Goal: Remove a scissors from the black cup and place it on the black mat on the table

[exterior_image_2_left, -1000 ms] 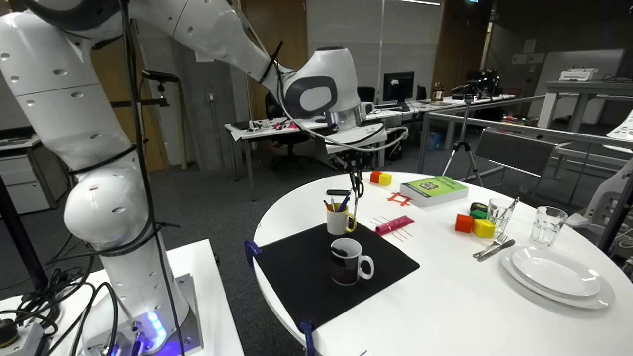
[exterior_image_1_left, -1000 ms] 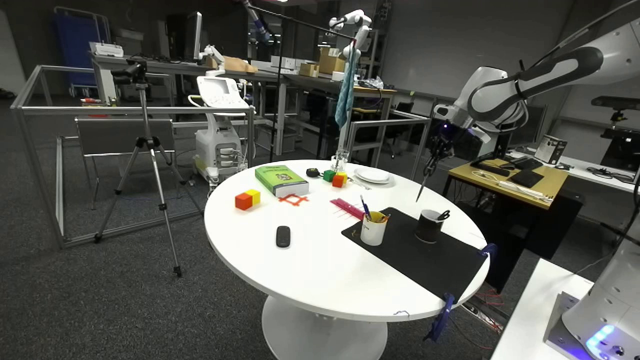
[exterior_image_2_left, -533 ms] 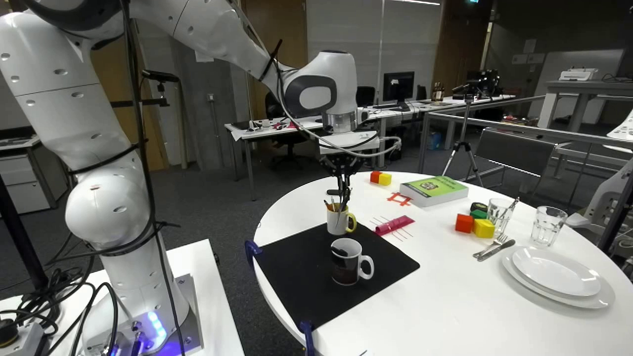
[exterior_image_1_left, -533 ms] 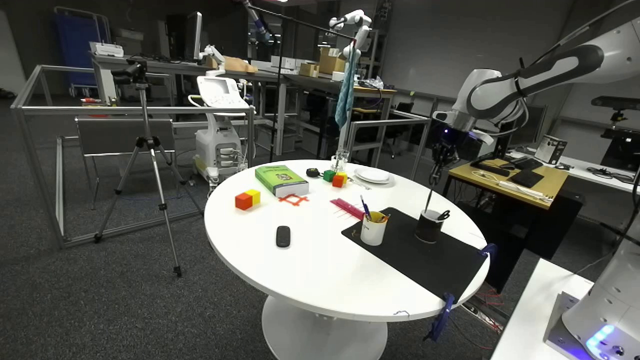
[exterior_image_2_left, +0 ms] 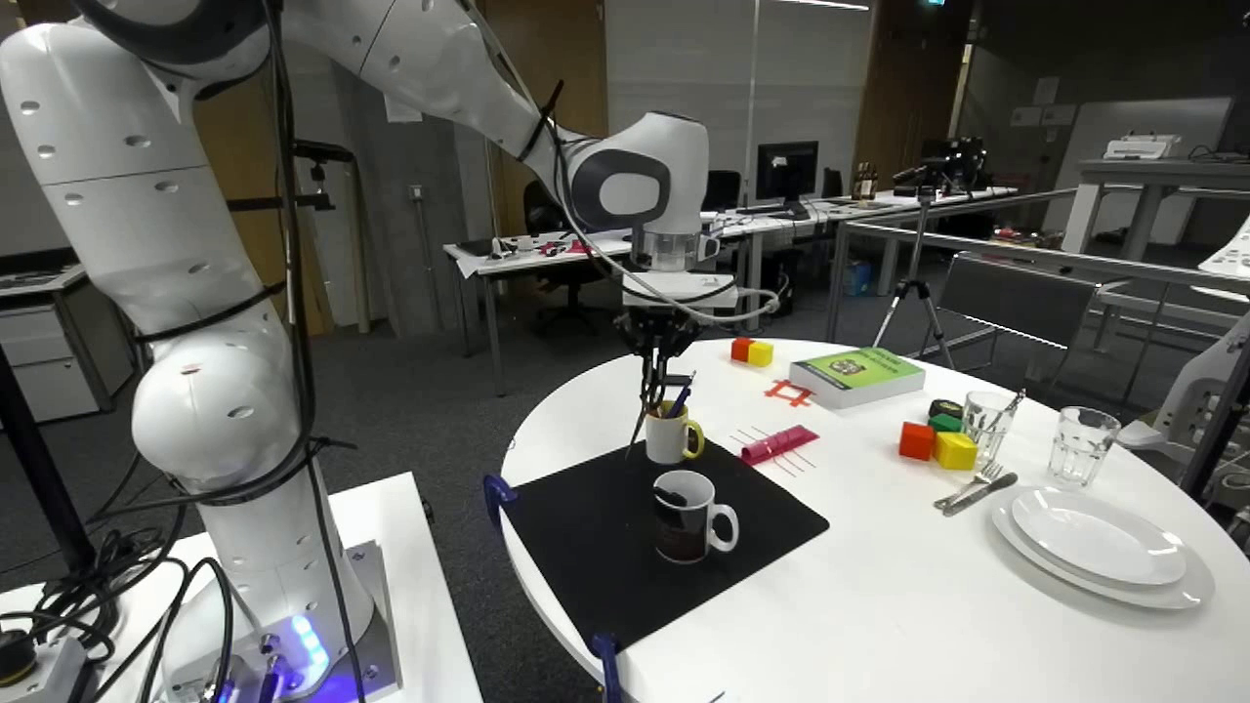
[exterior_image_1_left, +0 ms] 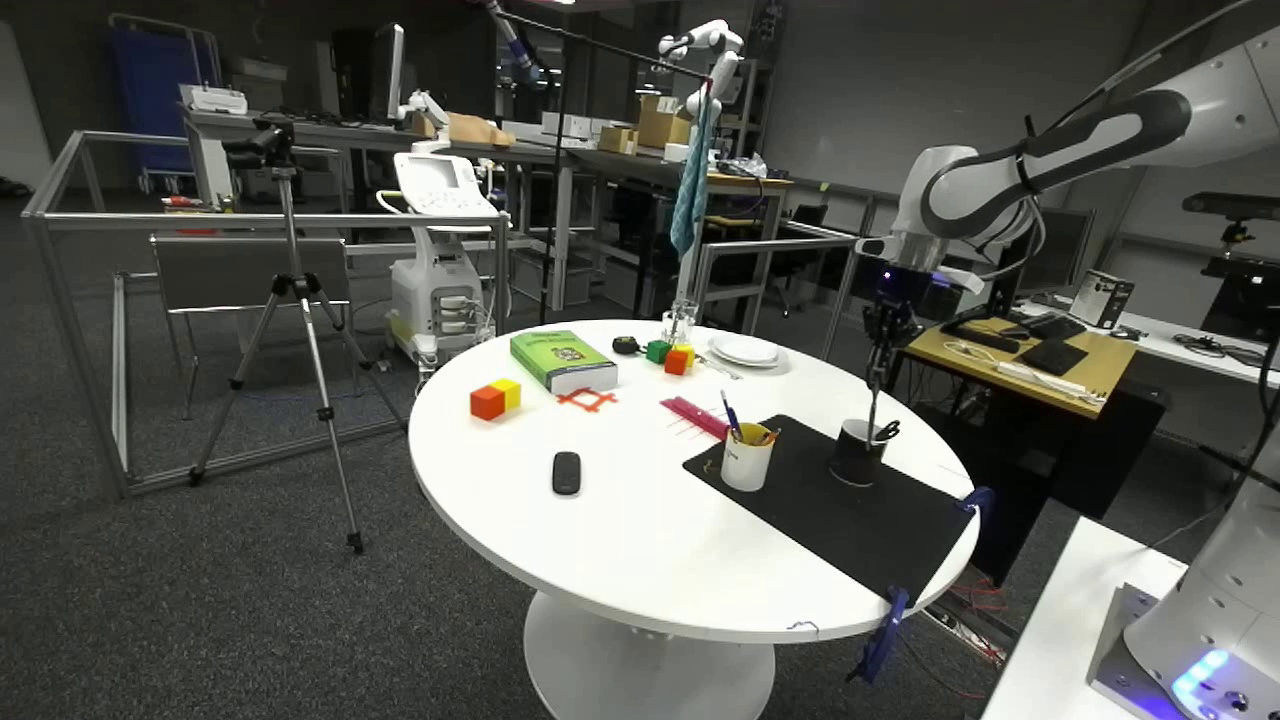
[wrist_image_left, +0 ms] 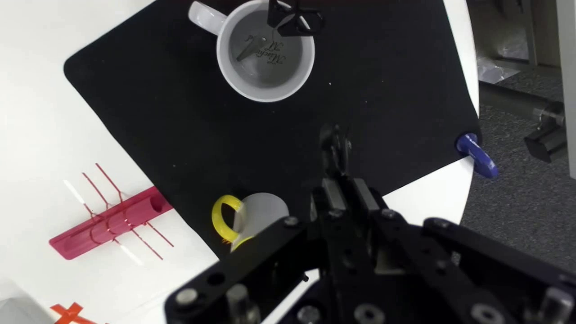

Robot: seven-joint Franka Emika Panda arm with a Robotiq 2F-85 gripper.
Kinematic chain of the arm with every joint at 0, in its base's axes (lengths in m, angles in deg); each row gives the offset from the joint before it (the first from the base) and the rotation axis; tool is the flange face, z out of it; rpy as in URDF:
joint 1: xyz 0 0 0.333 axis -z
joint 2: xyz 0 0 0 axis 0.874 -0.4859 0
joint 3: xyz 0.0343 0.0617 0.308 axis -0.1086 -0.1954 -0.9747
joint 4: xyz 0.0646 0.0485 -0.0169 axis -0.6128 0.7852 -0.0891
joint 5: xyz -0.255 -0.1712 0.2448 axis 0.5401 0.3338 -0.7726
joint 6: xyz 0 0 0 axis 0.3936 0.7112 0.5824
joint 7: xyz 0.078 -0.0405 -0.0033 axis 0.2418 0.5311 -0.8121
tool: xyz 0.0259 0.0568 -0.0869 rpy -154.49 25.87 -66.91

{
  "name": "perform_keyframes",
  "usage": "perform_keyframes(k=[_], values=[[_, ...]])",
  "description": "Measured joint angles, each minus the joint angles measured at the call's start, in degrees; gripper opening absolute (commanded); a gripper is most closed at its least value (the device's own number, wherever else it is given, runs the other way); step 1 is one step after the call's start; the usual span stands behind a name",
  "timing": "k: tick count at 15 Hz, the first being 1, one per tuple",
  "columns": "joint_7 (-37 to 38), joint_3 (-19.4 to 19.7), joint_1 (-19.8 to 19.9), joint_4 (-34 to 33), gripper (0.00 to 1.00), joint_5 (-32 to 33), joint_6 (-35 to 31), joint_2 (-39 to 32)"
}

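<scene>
The scissors (exterior_image_1_left: 873, 405) are already out of the black cup (exterior_image_2_left: 684, 522), blades down, with the jaws pinched almost fully together on what looks like the handle end. In an exterior view the blades hang over the upper part of the black mat (exterior_image_2_left: 596, 557), just left of the yellow-handled mug (exterior_image_2_left: 666, 441); whether the tip touches I cannot tell. What remains, I judge, is laying them down: aim for the bare stretch left of the cup, toward the bottom of that frame, let the tip meet the mat lightly, then tilt the wrist (exterior_image_2_left: 674, 146) so the blades settle flat before letting go. Releasing them upright would likely send them toppling. The arm (exterior_image_2_left: 430, 59) reaches in from the upper left over the white surface (exterior_image_2_left: 879, 625), its wrist bent to point nearly straight down.
</scene>
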Motion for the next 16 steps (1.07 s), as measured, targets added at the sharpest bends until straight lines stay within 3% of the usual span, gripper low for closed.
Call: perform_keyframes(k=[11, 16], values=[[3.76, -2.26, -0.08, -9.38, 0.02, -1.8, 2.07, -12.79], [5.23, -3.2, -0.01, -13.96, 0.02, -1.36, 7.27, -17.45]])
